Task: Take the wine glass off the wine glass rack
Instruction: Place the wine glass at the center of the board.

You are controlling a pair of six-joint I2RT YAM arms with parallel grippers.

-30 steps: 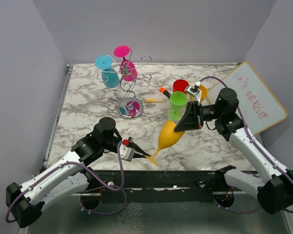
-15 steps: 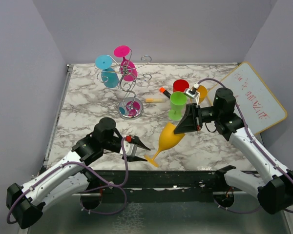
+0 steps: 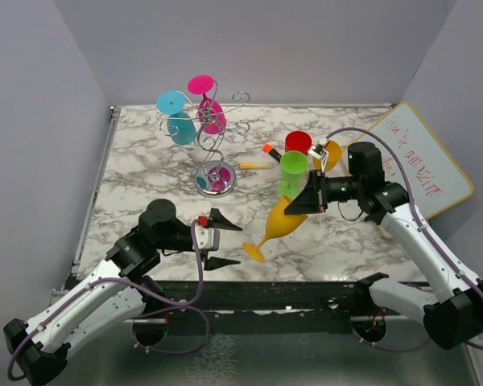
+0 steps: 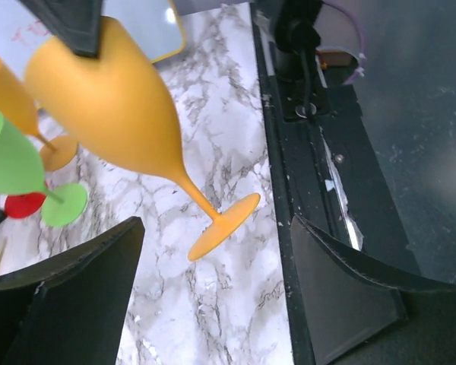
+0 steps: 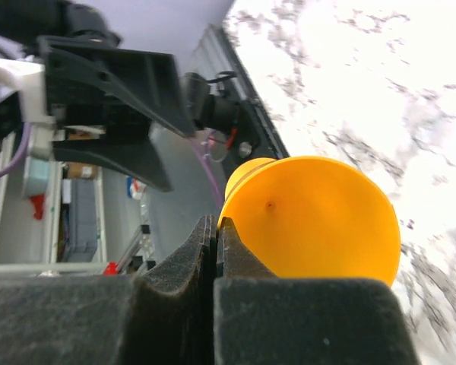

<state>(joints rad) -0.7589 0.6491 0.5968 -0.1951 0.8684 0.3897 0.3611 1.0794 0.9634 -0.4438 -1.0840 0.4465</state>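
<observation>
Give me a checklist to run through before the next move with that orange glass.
1. Right tool pinched shut on the rim of the orange wine glass: ok.
2. Left tool open and apart from the glass's foot: ok.
3. Glass upright: not ok. It leans, with the foot toward the near edge.
4. Foot resting on the table: cannot tell.
5. Clearance from the green glass beside the right tool: cannot tell. They look very close from above.
6. Wine glass rack emptied: not ok. A blue glass and a pink glass hang on it.
</observation>
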